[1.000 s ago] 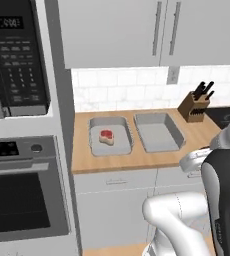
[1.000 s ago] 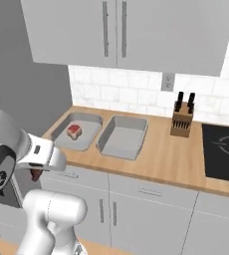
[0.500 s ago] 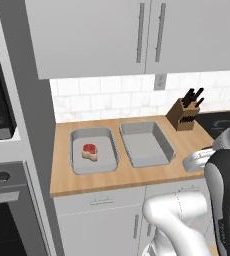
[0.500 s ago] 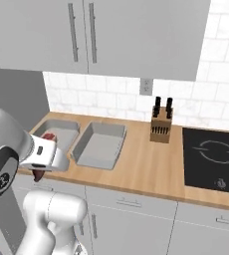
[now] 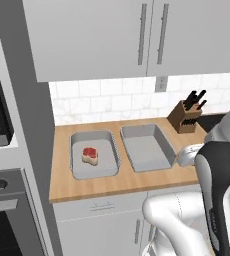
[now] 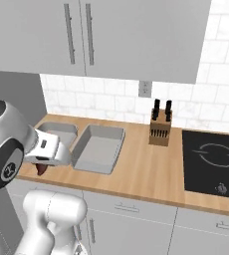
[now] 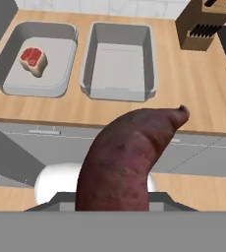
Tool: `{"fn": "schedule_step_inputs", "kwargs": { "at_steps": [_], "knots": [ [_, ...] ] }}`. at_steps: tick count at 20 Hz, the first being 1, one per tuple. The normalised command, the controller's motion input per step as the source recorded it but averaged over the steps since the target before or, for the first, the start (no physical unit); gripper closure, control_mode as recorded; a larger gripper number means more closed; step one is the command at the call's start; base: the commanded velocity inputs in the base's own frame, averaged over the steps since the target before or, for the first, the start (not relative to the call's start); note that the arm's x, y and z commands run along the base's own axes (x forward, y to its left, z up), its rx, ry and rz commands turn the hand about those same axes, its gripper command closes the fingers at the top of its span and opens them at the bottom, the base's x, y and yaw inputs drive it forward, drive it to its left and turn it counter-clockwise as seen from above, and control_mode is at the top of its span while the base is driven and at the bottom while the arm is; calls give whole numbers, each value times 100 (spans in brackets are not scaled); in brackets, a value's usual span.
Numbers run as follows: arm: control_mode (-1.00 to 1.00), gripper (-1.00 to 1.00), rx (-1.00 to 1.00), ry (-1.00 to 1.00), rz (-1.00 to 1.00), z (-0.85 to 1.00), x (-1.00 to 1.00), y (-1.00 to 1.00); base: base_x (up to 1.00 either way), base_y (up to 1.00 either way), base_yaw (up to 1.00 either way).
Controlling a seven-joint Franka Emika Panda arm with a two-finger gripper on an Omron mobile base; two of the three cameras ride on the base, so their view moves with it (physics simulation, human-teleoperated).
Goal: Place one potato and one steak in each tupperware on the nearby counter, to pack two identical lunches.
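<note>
while the two-finger gripper (image 6: 41, 168) is closed on a long reddish-brown potato with a tapered tip (image 7: 127, 157), held out in front of the white cabinet fronts and short of the counter edge, the light brown wood-grain countertop (image 5: 137, 180) carries the two shallow light-grey rectangular tupperware trays side by side near the wall. the left tray (image 5: 77, 170) holds one small steak, red on top with a pale rim (image 5: 90, 155), lying near its middle; the right tray (image 5: 137, 160) holds nothing. in the hand view the potato rises from between the finger tips and points toward the gap below the trays, with the steak tray (image 7: 16, 81) up and to the left and the bare tray (image 7: 117, 69) almost straight ahead. a wooden knife block with dark handles (image 6: 160, 130) stands further right, beside a black cooktop (image 6: 213, 162). as a judgement, the task is about a quarter done: one steak is packed; this potato must go into a tray, and a second potato and a second steak remain to be fetched. either tray would accept the potato, provided each ends with one of each.
</note>
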Motion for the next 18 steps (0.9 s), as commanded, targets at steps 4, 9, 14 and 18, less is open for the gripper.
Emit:
{"fn": "schedule_step_inputs", "kwargs": {
  "at_steps": [4,9,14,18],
  "knots": [
    [-100,100,0,3,-1,-32,100,4,0,0,0],
    [-100,100,-1,7,-1,-53,100,0,0,0,0],
    [-100,100,-1,17,-3,-32,100,0,0,0,0],
    [-100,100,1,10,0,0,99,-21,0,0,0]
  ]
}}
